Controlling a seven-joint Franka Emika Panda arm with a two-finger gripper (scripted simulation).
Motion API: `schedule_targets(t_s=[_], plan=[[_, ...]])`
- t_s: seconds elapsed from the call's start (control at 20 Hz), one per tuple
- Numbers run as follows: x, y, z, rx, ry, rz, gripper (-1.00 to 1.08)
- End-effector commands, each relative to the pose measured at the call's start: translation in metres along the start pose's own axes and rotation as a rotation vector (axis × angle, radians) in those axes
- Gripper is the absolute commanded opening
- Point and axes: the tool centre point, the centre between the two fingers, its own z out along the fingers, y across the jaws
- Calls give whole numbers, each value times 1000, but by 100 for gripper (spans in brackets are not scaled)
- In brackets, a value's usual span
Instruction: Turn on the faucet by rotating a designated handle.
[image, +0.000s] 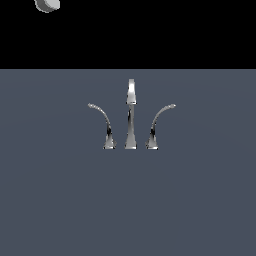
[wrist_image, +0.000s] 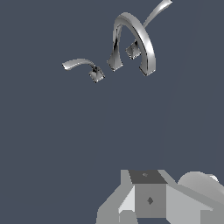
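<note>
The chrome faucet (image: 130, 115) stands mid-scene on the flat grey surface, its tall spout (image: 131, 112) between two curved levers. The handle (image: 101, 121) arches toward the exterior view's left from its flared base; a mirror lever (image: 159, 121) arches right. In the wrist view the handle (wrist_image: 82, 65) and the arched spout (wrist_image: 139, 39) lie well away from my gripper (wrist_image: 148, 199). Only grey blocky parts of the gripper show at the frame's edge, so its jaws cannot be read. Nothing touches the faucet.
A grey rounded piece of the arm (image: 47, 4) shows at the exterior view's upper left, high above and far from the faucet. The grey surface (image: 128, 200) spreads all around the faucet; behind it is black background.
</note>
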Motion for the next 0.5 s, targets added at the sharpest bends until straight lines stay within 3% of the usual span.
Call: schedule_targets(t_s=[0.0, 0.45], plan=[[5, -12, 11, 2, 0, 54, -100], [29, -51, 48, 5, 0, 237, -100]])
